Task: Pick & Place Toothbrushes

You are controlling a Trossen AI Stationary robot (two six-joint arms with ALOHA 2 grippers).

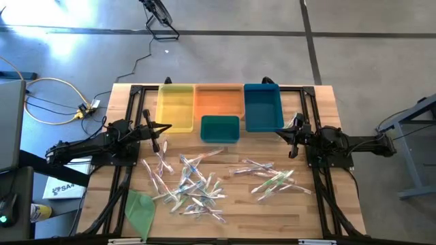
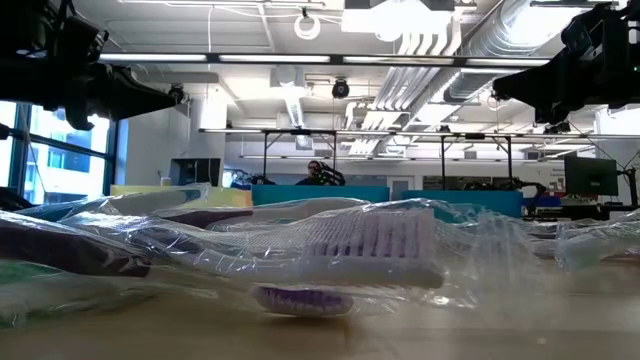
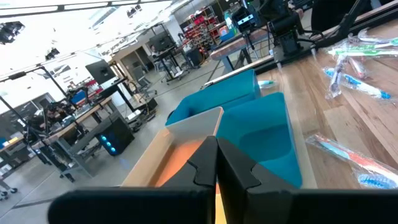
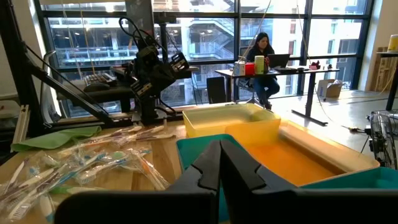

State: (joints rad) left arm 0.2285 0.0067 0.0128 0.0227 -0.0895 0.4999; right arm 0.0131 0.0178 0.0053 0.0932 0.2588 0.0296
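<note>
Many wrapped toothbrushes lie flat in two loose heaps on the wooden table, the second heap nearer the right edge. Several toothbrushes fill the low view. My left gripper hovers shut at the table's left, level, above and clear of the heap. My right gripper hovers shut at the right, pointing toward the middle. In the wrist views the left gripper and the right gripper each show their fingers closed with nothing between them.
Yellow bin, orange bin and blue bin stand in a row at the far edge, with a teal bin in front of them. A flat green sheet lies near the front left. A person sits at a desk beyond the table.
</note>
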